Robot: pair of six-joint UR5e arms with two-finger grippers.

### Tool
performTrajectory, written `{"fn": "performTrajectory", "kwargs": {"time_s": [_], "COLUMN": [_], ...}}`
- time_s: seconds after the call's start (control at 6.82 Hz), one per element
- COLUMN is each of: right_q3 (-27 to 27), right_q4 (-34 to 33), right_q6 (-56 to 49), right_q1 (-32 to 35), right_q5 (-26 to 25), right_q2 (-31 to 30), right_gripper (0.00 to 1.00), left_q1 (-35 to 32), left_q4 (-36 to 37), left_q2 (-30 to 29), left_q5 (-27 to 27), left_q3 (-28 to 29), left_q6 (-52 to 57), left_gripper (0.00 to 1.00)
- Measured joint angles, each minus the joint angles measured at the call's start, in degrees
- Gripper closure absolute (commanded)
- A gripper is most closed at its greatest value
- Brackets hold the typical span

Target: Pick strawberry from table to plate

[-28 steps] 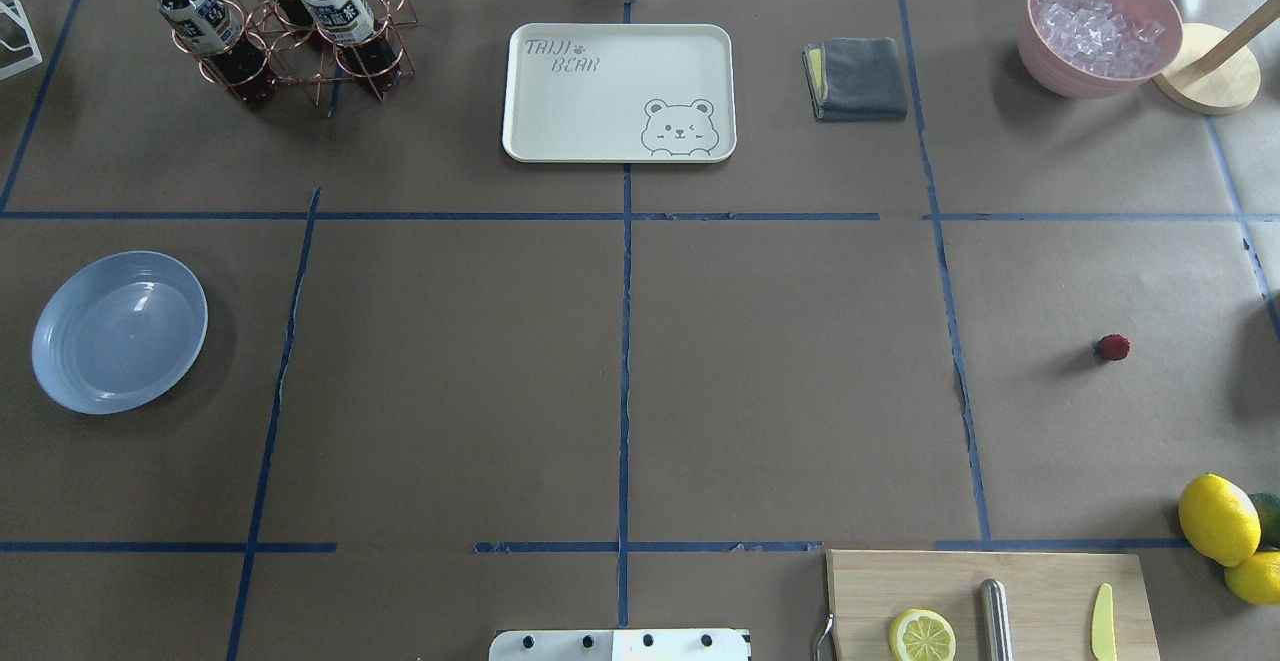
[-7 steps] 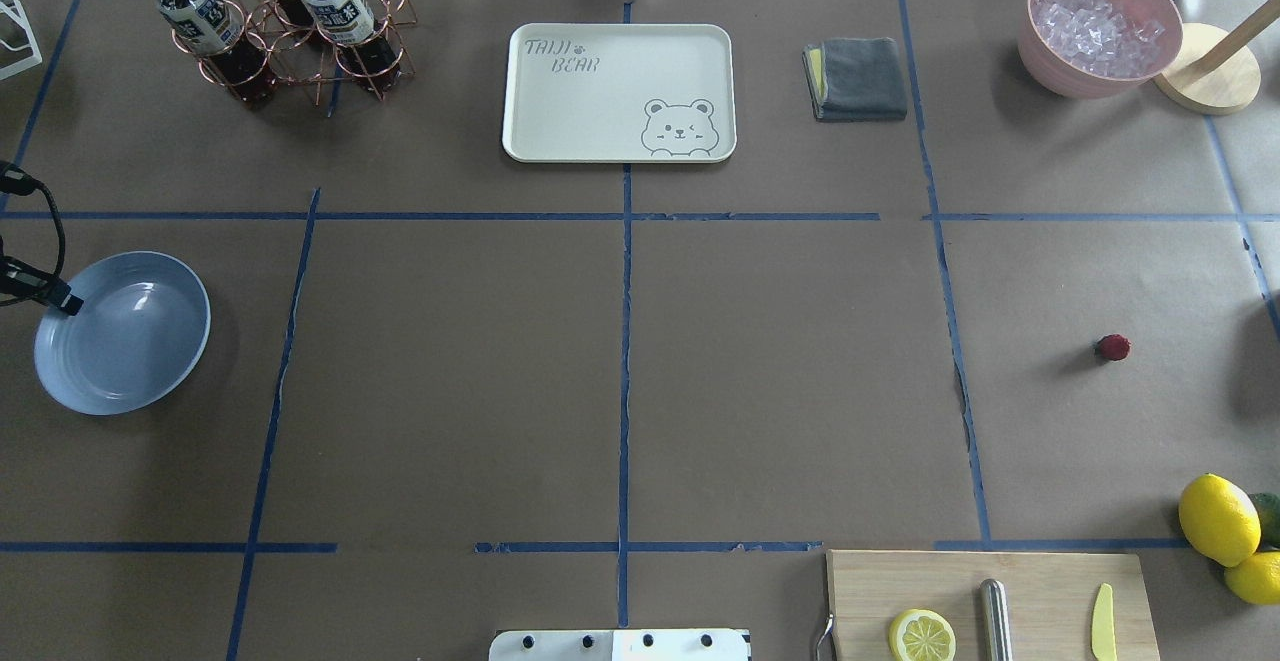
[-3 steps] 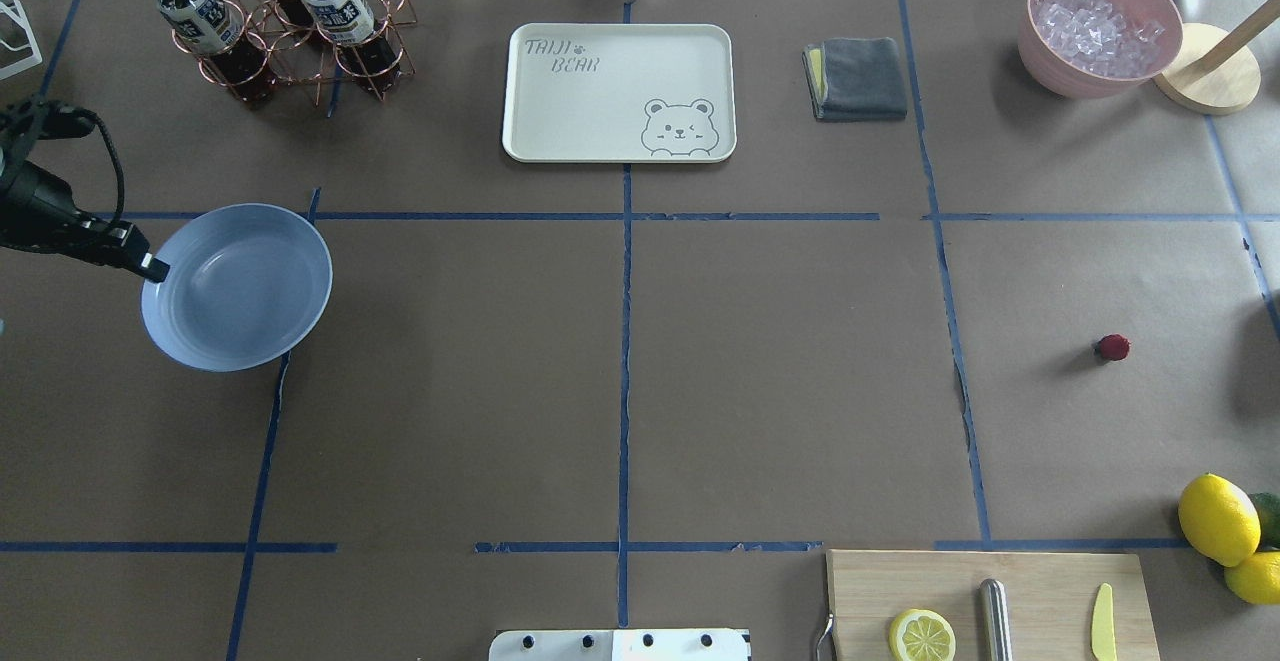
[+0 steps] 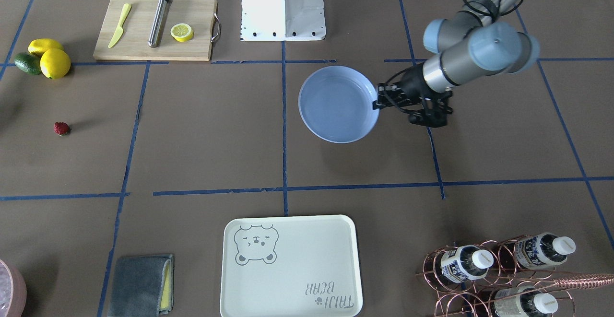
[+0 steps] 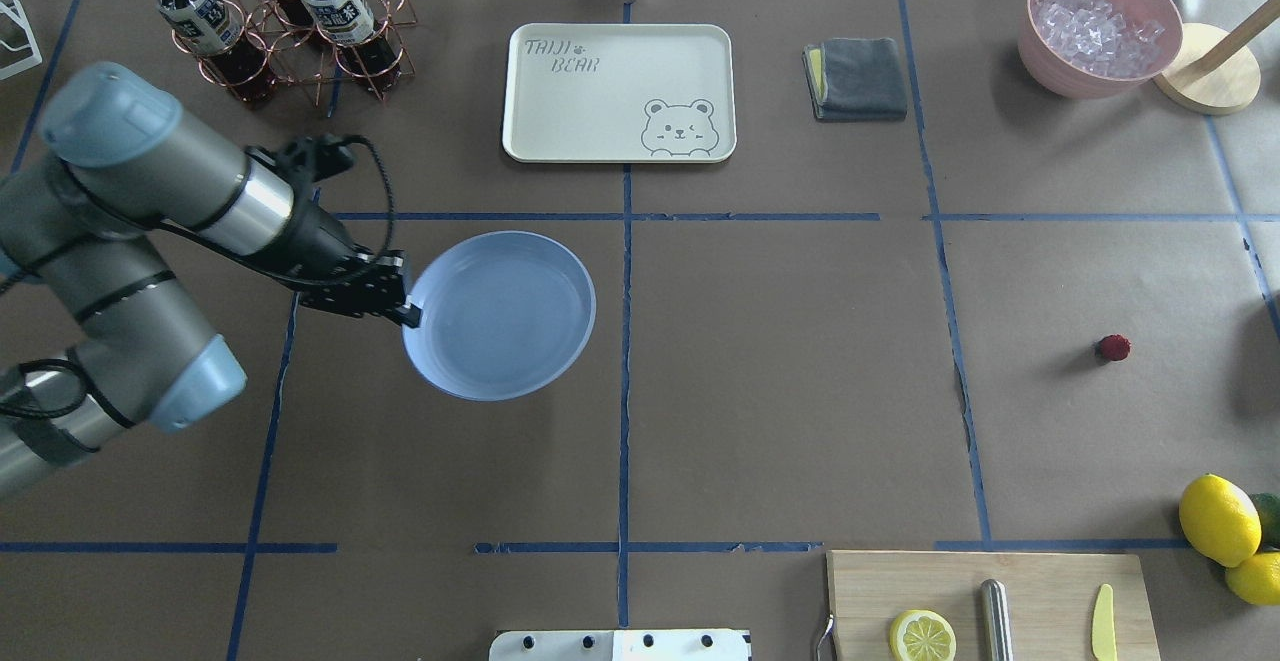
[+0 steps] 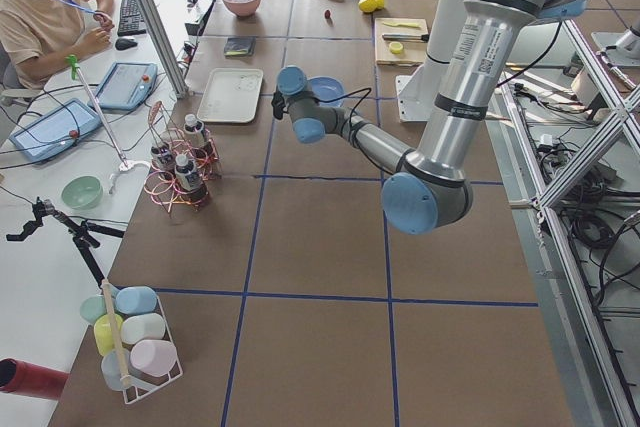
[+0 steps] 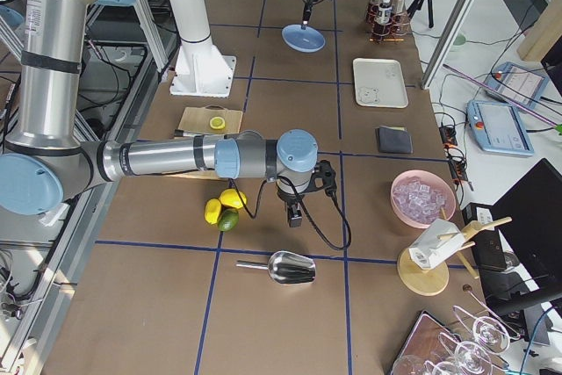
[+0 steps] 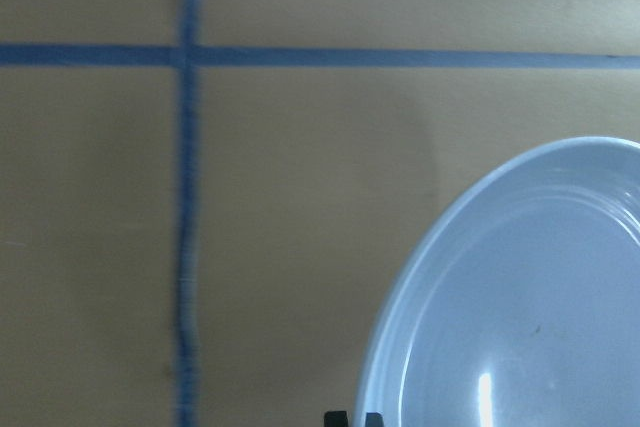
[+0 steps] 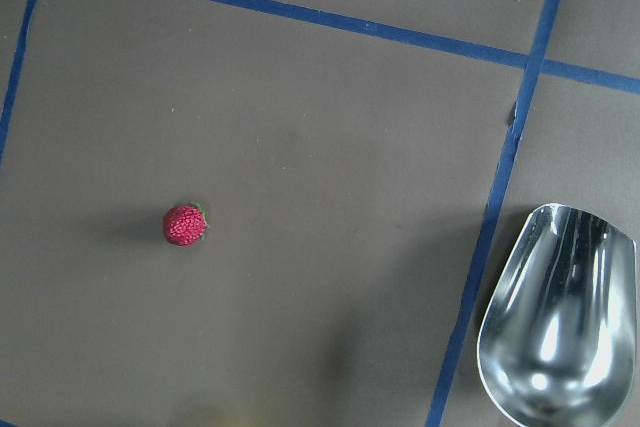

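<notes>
The strawberry (image 5: 1112,347) is a tiny dark-red berry lying alone on the brown table (image 5: 800,391) at the right; it also shows in the front view (image 4: 61,128) and the right wrist view (image 9: 185,224). My left gripper (image 5: 405,311) is shut on the left rim of the light-blue plate (image 5: 500,316), just left of the table's centre line. The plate (image 4: 337,103) is empty and seems slightly raised. Its rim fills the left wrist view's lower right (image 8: 400,327). My right gripper (image 7: 294,217) hangs near the lemons; whether it is open or shut I cannot tell.
A cream bear tray (image 5: 620,91), grey cloth (image 5: 857,78), bottle rack (image 5: 290,31) and pink ice bowl (image 5: 1100,26) line the far edge. A cutting board (image 5: 990,601) with a lemon slice and lemons (image 5: 1218,519) sit near right. A metal scoop (image 9: 555,327) lies beside the strawberry.
My left arm came in from the left, took the plate by its rim and carried it rightward to near the centre line. The strawberry has not moved.
</notes>
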Motion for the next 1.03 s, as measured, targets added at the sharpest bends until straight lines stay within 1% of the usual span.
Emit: {"fn": "performTrajectory", "kwargs": {"time_s": [0.15, 0.29, 0.44, 0.59, 0.88, 1.03], "right_q3": [0.07, 0.02, -0.1, -0.14, -0.18, -0.17], "right_q4": [1.57, 4.98, 7.76, 8.92, 10.0, 10.24], "right_q6": [-0.22, -0.14, 0.53, 1.68, 2.74, 2.89], "right_q1": [-0.1, -0.3, -0.43, -0.5, -0.93, -1.27], "right_q5": [0.63, 0.73, 0.87, 1.14, 1.36, 1.42], "right_q2": [-0.43, -1.61, -2.93, -3.51, -3.53, -3.37], "right_gripper": [0.0, 0.0, 0.02, 0.02, 0.02, 0.0], "left_q1": [5.81, 8.72, 9.74, 10.0, 10.05, 10.08], "left_q4": [-0.06, -0.08, -0.06, -0.03, 0.0, 0.0], "left_q2": [-4.15, -6.97, -7.9, -8.01, -7.1, -6.52], "left_q5": [6.36, 10.51, 12.43, 14.05, 16.54, 17.34], "left_q3": [1.23, 2.99, 4.04, 4.69, 5.55, 5.7], "left_q6": [-5.82, -8.52, -9.35, -9.49, -9.52, -9.52], "left_gripper": [1.0, 1.0, 1.0, 1.0, 1.0, 1.0]}}
